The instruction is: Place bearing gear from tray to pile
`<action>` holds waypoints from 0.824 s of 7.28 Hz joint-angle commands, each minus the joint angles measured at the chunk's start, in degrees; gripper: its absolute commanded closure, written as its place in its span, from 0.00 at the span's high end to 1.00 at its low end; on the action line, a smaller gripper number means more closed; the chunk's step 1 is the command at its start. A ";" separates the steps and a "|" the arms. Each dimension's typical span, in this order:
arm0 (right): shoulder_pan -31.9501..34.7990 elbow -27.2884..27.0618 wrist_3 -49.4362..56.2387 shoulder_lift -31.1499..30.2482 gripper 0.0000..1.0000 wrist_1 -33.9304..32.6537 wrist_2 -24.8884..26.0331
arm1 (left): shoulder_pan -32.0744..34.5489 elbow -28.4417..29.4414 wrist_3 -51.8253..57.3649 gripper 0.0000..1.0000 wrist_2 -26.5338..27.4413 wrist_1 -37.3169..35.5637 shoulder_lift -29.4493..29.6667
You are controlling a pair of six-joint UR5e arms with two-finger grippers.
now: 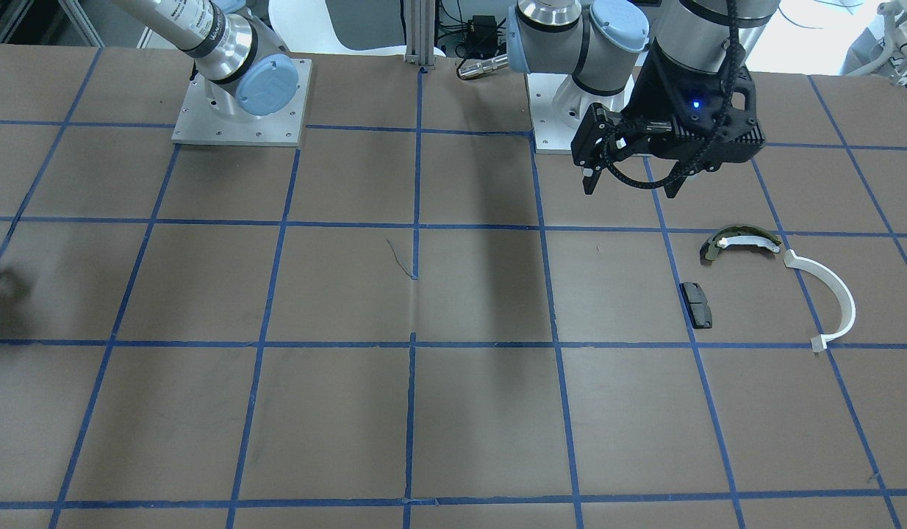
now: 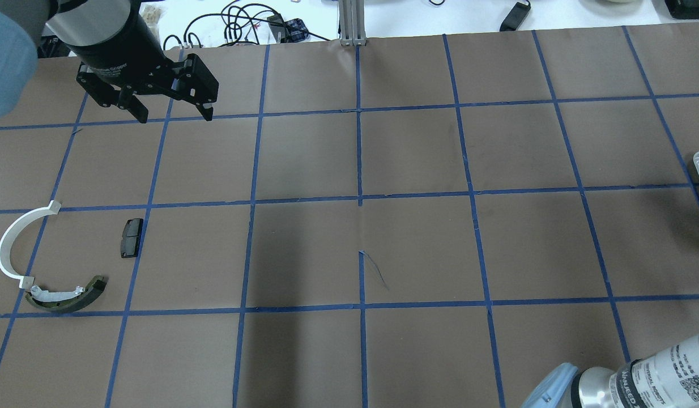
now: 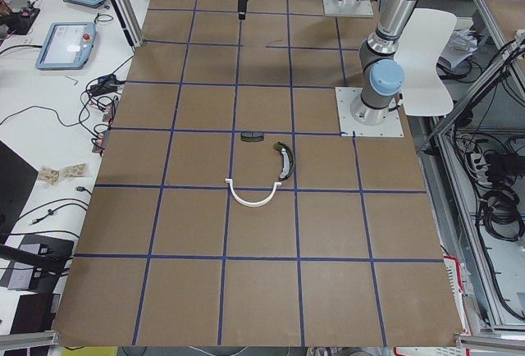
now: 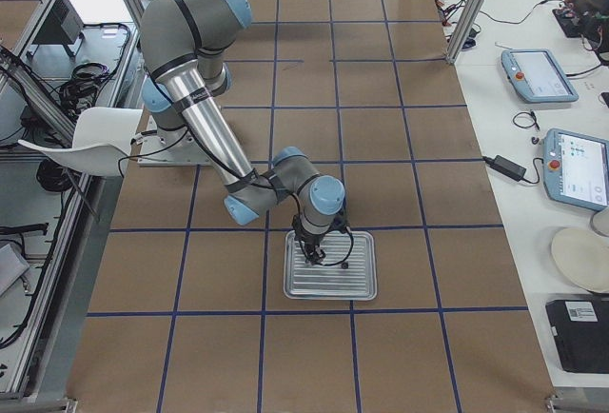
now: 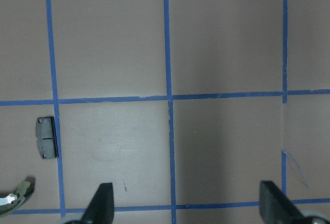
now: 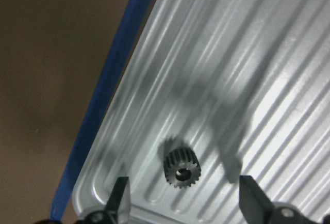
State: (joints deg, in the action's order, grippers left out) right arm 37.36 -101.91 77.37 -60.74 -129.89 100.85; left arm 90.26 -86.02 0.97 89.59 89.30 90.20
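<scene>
Item 1. Table (image 2: 417,249): brown cover, ruled into squares by blue tape lines (image 2: 359,158).

Item 2. Pile, left side of the table, three loose parts listed nearest first.
- Olive-green curved shoe (image 2: 66,299) with a white strip along its inner curve, lying flat with its bulge toward the near edge.
- Thin white semicircular arc (image 2: 4,243), just left of and beyond the shoe. It opens to the right, and its near end is just beside the shoe's left end.
- Small black rectangular pad (image 2: 131,238), right of the arc and apart from both other parts, with one long edge at a tape line.

Item 3. Tray (image 4: 362,285): ribbed metal, on the right side of the table, well apart from the pile.

Item 4. Bearing gear (image 6: 181,169): small, dark and toothed, with its bore facing up. It lies on the tray floor near one corner.

Item 5. Right gripper (image 6: 184,195): low over the tray, with its fingers (image 6: 117,199) spread to either side of the gear and clear of it. Nothing is held.

Item 6. Left gripper (image 2: 174,117): above bare table beyond the pile, on the far left. Its jaws are spread wide and empty.
</scene>
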 commanded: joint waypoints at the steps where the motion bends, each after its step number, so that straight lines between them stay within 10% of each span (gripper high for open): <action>1: 0.00 0.13 -0.73 0.09 0.28 0.07 -0.30 | 0.00 0.15 0.00 1.00 -0.03 0.00 0.06; 2: 0.00 -0.05 -0.82 0.18 0.24 0.07 -0.65 | 0.09 -0.20 0.00 1.00 0.05 0.00 -0.02; 3: 0.09 -0.05 -0.90 0.01 0.00 0.16 -0.22 | 0.09 -0.29 0.00 1.00 -0.12 0.00 0.06; 6: 0.09 0.83 -0.99 -2.87 0.00 0.94 -0.03 | 0.00 -0.02 0.00 1.00 -0.03 -0.17 0.06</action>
State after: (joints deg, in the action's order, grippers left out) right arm 37.40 -101.37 76.47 -61.79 -129.53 101.06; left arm 90.28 -86.08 1.03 89.56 89.17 90.29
